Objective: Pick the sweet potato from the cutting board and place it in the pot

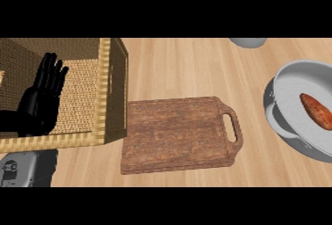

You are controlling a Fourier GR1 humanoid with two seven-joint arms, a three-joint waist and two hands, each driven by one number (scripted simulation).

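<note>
Orange-brown, spindle-shaped sweet potato lies inside the grey metal pot at the right edge of the head view, resting on the pot's pale inner floor, long axis running from upper left to lower right. Nothing touches it. The pot is cut off by the right edge, so only its left part and rim show.

Left of the pot, apart from it, the dark brown wooden cutting board lies flat on the light wooden counter. Its slotted handle points toward the pot. Nothing rests on the board's top.

Just beside the board's left edge stands a woven wicker basket with tall tan walls, its near right corner close to the board's upper left corner.

The left hand, black, shows over the basket at the left of the view, fingers straight and pointing up, slightly spread, holding nothing. Right hand does not appear.

At the top edge, a small part of a grey round object shows; its kind cannot be told.
</note>
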